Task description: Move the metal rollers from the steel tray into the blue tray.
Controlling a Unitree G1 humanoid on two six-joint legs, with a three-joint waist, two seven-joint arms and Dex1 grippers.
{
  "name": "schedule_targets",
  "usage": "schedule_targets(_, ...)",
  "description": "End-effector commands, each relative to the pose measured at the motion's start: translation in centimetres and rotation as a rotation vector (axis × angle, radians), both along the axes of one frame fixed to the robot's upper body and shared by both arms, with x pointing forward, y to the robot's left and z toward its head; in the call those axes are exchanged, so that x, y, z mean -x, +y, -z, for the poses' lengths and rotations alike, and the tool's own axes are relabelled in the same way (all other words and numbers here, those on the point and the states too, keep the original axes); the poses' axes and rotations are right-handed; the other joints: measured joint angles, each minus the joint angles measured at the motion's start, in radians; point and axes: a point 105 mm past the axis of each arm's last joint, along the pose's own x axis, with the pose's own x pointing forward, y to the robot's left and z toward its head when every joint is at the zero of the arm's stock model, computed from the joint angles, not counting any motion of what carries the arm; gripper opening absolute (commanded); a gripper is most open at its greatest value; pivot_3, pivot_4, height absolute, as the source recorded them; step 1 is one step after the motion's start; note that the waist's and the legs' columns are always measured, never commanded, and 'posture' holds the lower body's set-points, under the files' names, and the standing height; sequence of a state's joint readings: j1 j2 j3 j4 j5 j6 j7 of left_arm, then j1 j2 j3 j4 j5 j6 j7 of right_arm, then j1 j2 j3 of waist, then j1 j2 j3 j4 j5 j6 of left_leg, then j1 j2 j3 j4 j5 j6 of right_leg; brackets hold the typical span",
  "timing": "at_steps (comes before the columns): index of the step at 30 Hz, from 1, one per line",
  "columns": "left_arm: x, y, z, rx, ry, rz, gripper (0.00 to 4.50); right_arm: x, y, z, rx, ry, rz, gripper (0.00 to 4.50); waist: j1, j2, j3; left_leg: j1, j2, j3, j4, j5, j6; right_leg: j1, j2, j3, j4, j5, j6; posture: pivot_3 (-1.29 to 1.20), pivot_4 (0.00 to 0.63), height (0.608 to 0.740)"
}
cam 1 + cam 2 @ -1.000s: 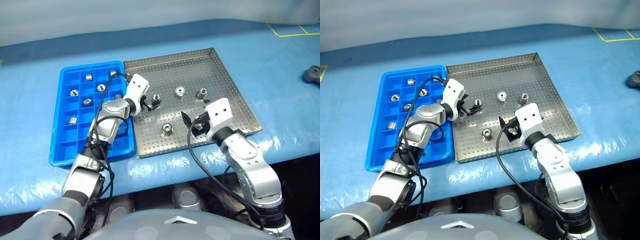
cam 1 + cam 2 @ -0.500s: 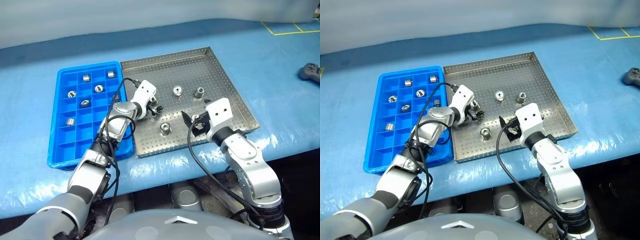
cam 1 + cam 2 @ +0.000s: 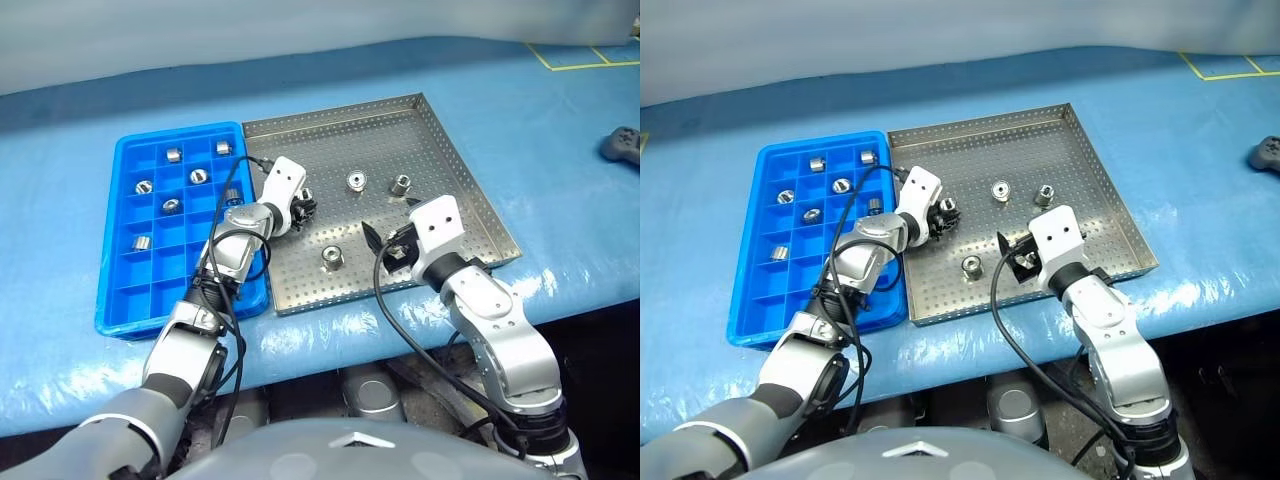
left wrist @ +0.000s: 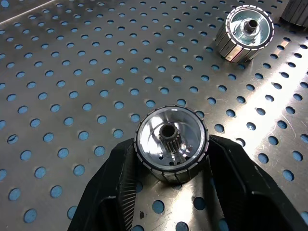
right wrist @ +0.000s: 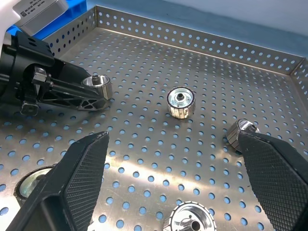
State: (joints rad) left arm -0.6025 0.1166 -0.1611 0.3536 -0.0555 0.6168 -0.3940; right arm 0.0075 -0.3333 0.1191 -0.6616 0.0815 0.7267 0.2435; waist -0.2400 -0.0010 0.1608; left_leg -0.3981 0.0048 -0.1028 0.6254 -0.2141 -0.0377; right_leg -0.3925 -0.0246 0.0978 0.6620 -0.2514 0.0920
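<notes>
Our left claw has its two fingers pressed against the sides of one roller, which sits on the steel tray near the blue tray. Our right claw hovers wide open, holding nothing. We think the ridged roller may squirt out when lifted, since the fingers catch only its near half.
</notes>
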Motion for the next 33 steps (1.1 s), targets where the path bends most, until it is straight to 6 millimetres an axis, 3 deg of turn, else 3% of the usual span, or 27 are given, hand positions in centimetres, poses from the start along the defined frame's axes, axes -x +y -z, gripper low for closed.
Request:
schedule_targets(1,-0.3,0.1,-1.0,0.008,-0.052,-0.004,2.37,-0.1,0.2,-1.0,0.001,-0.048,-0.013,4.5,-0.001,0.0,0.0,0.0,0.0,0.0,0.0,0.0,0.0,0.0,0.0,0.0,0.0,0.0,0.0,-0.27,0.15,0.74)
schedule_targets(3,-0.4,-0.2,-2.0,0.066,-0.076,0.005,2.37,-0.2,0.3,-1.0,0.003,-0.048,-0.016,4.5,-0.001,0.0,0.0,0.0,0.0,0.0,0.0,0.0,0.0,0.0,0.0,0.0,0.0,0.0,0.0,-0.27,0.15,0.74)
schedule_targets(8,0.4,-1.0,-7.3,0.33,-0.134,0.114,2.37,-0.2,0.5,-0.8,0.009,-0.043,-0.032,4.5,0.0,0.0,0.0,-0.003,0.0,0.0,-0.001,0.0,0.0,-0.003,0.0,0.0,0.0,0.0,0.0,-0.27,0.15,0.74)
schedule_targets(12,1.4,1.4,-9.0,0.268,-0.166,0.142,2.37,-0.1,0.7,-0.9,0.012,-0.043,-0.043,4.5,-0.006,0.0,0.0,-0.003,0.0,0.0,-0.002,0.0,0.0,-0.003,0.0,0.0,0.0,0.0,0.0,-0.26,0.15,0.74)
schedule_targets(17,3.9,6.8,-10.7,0.106,-0.214,0.118,2.37,0.0,0.7,-0.5,0.007,-0.025,-0.056,4.5,-0.005,0.0,0.001,-0.001,0.002,0.0,-0.004,0.0,0.0,-0.004,0.001,0.001,0.001,-0.001,-0.002,-0.2,0.15,0.74)
schedule_targets(21,5.4,8.3,-11.5,0.127,-0.204,0.107,2.37,-0.4,1.6,0.0,-0.006,-0.008,-0.087,4.5,0.031,-0.001,0.001,-0.002,0.001,0.0,-0.004,0.0,0.0,-0.004,0.001,0.0,0.001,-0.001,-0.002,-0.15,0.15,0.74)
schedule_targets(24,5.2,7.5,-10.8,0.135,-0.182,0.09,2.37,-0.9,2.3,0.0,-0.012,-0.012,-0.114,4.5,0.069,-0.001,0.001,-0.001,0.001,0.0,-0.003,0.0,0.0,-0.003,0.0,0.0,0.0,-0.001,-0.002,-0.11,0.15,0.74)
schedule_targets(27,5.1,3.4,-9.9,0.181,-0.14,0.185,2.37,-1.2,2.8,-0.1,-0.015,-0.018,-0.136,4.5,0.108,-0.002,0.002,-0.002,0.0,0.0,-0.002,0.0,0.0,-0.003,0.0,0.0,0.0,-0.001,-0.002,-0.1,0.15,0.74)
schedule_targets(30,4.2,0.6,-8.5,0.131,-0.112,0.228,2.96,-1.3,2.8,-0.1,-0.008,-0.021,-0.141,4.5,0.131,-0.002,0.002,-0.002,0.0,0.0,-0.002,0.0,0.0,-0.002,-0.001,-0.001,-0.001,0.0,-0.003,-0.11,0.15,0.74)
schedule_targets(33,2.9,-0.9,-6.7,0.039,-0.071,0.201,3.88,-1.2,2.5,-0.2,-0.004,-0.027,-0.124,4.5,0.13,-0.002,0.002,-0.002,0.0,0.0,-0.002,0.0,0.0,-0.003,0.0,-0.001,-0.001,0.0,-0.003,-0.15,0.15,0.74)
